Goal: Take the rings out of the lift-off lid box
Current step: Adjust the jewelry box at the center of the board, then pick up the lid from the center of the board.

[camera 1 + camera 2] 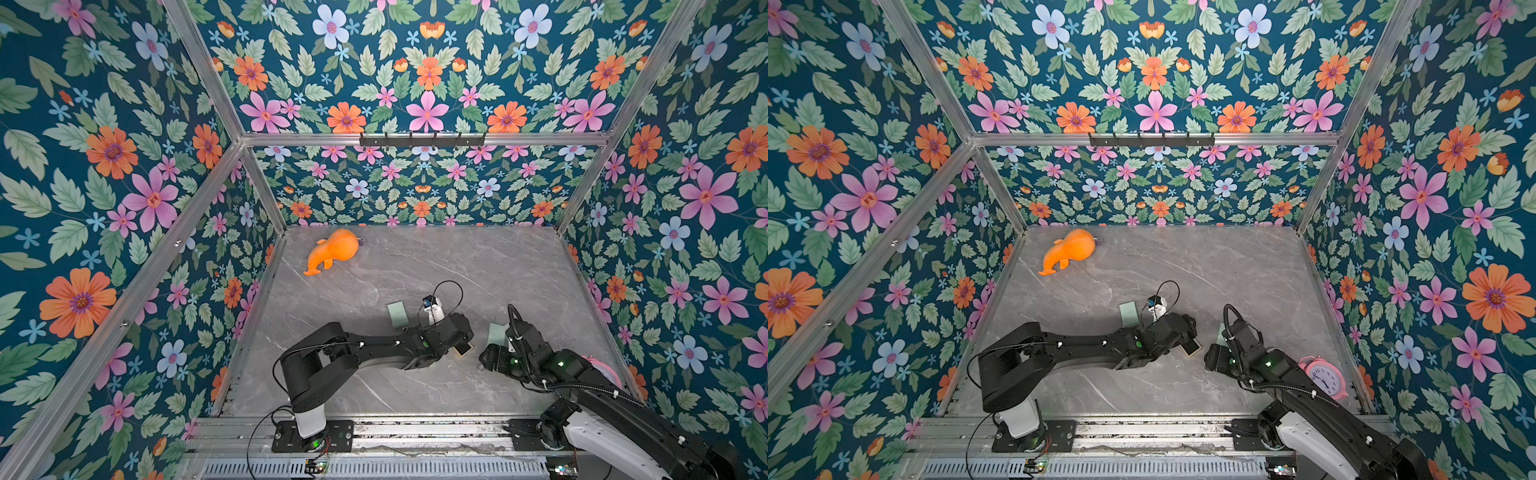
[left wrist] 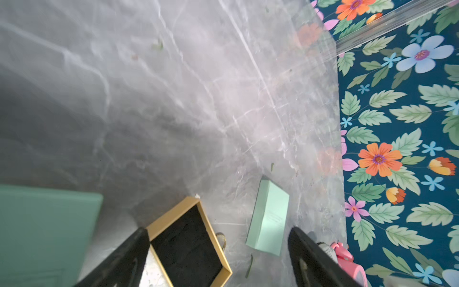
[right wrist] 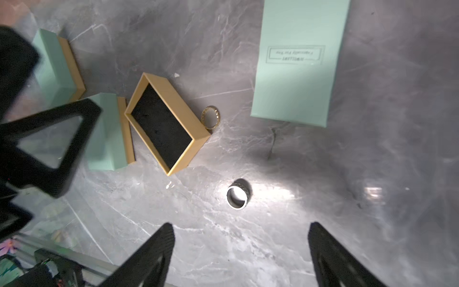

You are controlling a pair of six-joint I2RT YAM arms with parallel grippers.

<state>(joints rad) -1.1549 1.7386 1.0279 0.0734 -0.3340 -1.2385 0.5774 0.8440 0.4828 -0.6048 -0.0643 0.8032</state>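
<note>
two rings lie out on the worktop (image 3: pixel 372 174), both in its near half, a little right of the middle. the dark-banded ring (image 3: pixel 237 196), silvery inside, sits alone on bare marble, apart from the box. the thin gold-toned ring (image 3: pixel 211 117) lies just beside one long side of the box base (image 3: pixel 198 129); whether it touches the wall cannot be told. in the left wrist view only a sliver of this ring shows past the base's rim. the base, tan with a black lining, stands open and its lining shows nothing on it. in the top left view the dark-banded ring shows as a tiny circle beside the right gripper's fingers.

the mint-green lid (image 3: pixel 298 74) lies flat, printed face up, on the base's right-edge side, well apart from it. another mint-green box piece (image 3: pixel 106 131) with a tan rim lies close on the base's other side.

the right gripper (image 3: pixel 241 225) hangs over the dark-banded ring, jaws spread wide, nothing between them. the left gripper (image 2: pixel 218 229) is also released, fingers wide apart above the base, gripping nothing.

an orange plush toy (image 1: pixel 332 251) lies near the far left corner. a pink alarm clock (image 1: pixel 1323 376) stands by the right edge, behind the right arm.
</note>
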